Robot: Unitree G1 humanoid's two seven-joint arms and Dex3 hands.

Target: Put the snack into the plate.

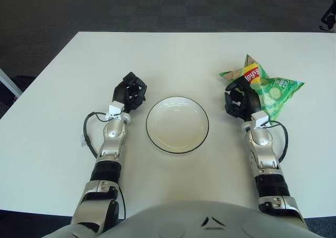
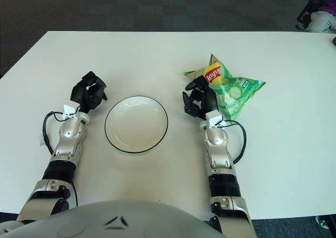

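The snack is a green Lay's chip bag point(image 1: 269, 89) lying crumpled on the white table at the right. The plate point(image 1: 177, 124) is white with a dark rim, empty, at the table's centre. My right hand point(image 1: 239, 99) is at the bag's near-left edge, fingers curled shut beside it, and the bag rests on the table. My left hand point(image 1: 130, 92) is parked on the table left of the plate, fingers relaxed and holding nothing.
The white table point(image 1: 173, 54) reaches to a far edge with dark carpet beyond it. A seated person shows partly at the far right in the right eye view point(image 2: 321, 12). Cables loop beside both forearms.
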